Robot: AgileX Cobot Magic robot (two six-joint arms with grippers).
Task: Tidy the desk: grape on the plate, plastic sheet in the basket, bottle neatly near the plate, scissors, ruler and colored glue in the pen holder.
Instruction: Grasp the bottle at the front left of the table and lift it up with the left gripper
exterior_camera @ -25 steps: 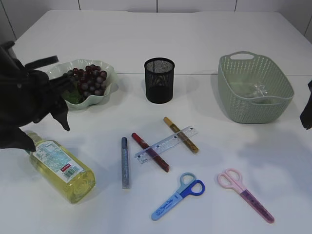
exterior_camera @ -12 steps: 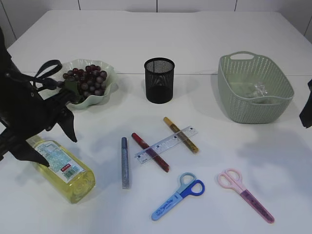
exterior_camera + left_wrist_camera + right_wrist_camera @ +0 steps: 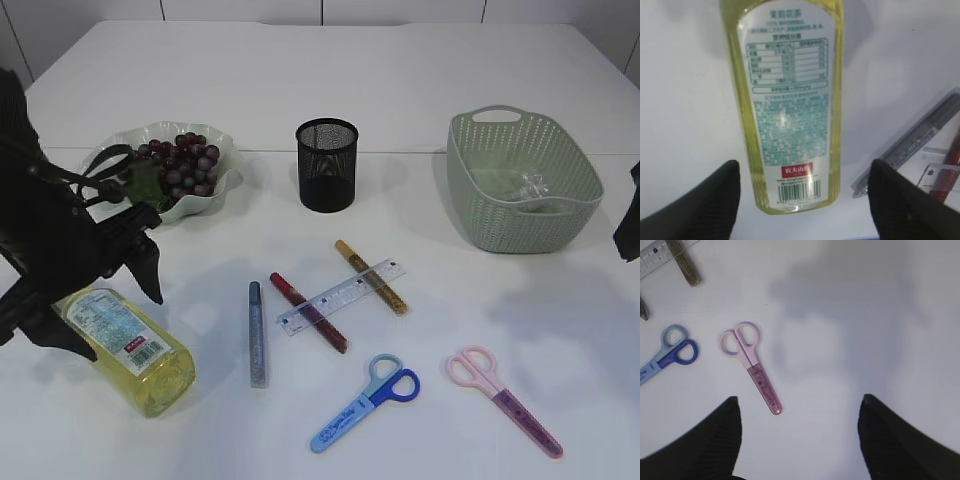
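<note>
Over the lying bottle point(image 3: 790, 105) near the table's front-left edge, the left gripper point(image 3: 802, 192) hangs with fingers spread — apparently not touching. Lower squarely, straddle the body, close firmly — smooth plastic may slip.

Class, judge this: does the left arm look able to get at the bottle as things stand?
Probably yes. The left gripper hangs right over the lying bottle, jaws open to either side, nothing between them.

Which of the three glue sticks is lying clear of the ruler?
The silver glue stick, leftmost of the three. It lies apart from the ruler, while the red glue stick and the gold glue stick both cross it.
</note>
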